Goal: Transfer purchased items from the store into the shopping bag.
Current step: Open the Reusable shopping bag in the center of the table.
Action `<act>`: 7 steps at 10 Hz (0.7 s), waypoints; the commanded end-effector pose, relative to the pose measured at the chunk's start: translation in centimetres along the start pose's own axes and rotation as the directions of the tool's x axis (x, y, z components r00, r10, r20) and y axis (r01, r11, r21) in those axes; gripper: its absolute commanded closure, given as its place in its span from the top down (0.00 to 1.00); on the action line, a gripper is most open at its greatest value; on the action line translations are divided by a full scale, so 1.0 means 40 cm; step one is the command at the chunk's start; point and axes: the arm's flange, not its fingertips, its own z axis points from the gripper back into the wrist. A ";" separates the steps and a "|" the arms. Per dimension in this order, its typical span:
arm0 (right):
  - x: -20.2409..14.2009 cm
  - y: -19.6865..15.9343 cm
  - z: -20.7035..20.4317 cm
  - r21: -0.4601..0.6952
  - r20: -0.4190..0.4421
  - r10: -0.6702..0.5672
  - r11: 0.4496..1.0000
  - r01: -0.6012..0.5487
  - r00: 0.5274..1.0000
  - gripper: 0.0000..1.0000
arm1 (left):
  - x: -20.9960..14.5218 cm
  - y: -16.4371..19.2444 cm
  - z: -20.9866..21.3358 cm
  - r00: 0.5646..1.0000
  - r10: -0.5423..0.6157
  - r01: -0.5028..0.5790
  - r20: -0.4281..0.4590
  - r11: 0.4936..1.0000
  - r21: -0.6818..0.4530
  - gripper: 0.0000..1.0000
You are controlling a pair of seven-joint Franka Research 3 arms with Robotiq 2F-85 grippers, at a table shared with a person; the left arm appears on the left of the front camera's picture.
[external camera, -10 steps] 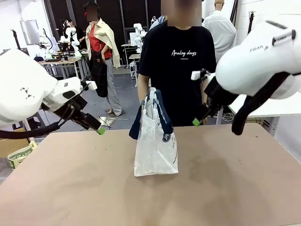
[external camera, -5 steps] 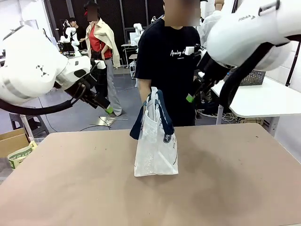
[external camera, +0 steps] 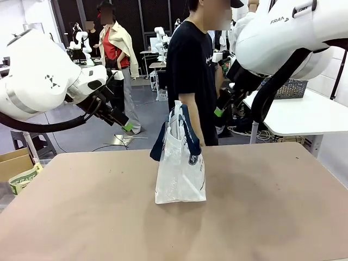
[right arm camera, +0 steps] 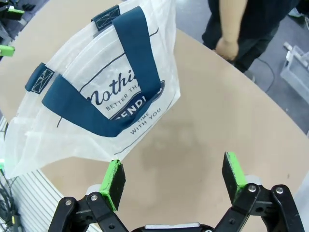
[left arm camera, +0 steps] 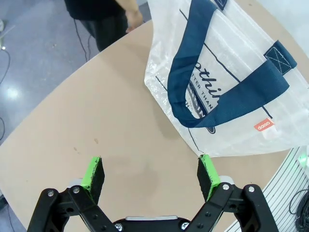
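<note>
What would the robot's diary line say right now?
bag upright on table | left pincer open, raised, empty | right pincer open, raised, empty | person behind bag

Shopping bag: translucent, crinkled plastic, slight gloss. Strap handles: woven navy cloth, matt. Surface: smooth, matt brown finish. Left arm shell: smooth white plastic.

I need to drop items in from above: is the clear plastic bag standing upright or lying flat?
Upright: the translucent plastic bag with navy strap handles stands on its base on the tan table.
</note>
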 end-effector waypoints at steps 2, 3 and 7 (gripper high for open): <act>0.104 0.033 0.026 -0.009 -0.086 -0.105 0.994 0.105 0.991 1.00 | 0.085 -0.055 0.055 0.990 0.131 -0.125 -0.048 0.987 0.104 1.00; 0.153 0.033 0.032 -0.011 -0.134 -0.155 0.988 0.155 0.979 1.00 | 0.123 -0.079 0.069 0.979 0.182 -0.167 -0.089 0.974 0.150 1.00; 0.328 0.060 -0.026 -0.152 -0.301 -0.279 0.958 0.243 0.912 1.00 | 0.290 -0.135 0.024 0.948 0.282 -0.266 -0.145 0.956 0.122 1.00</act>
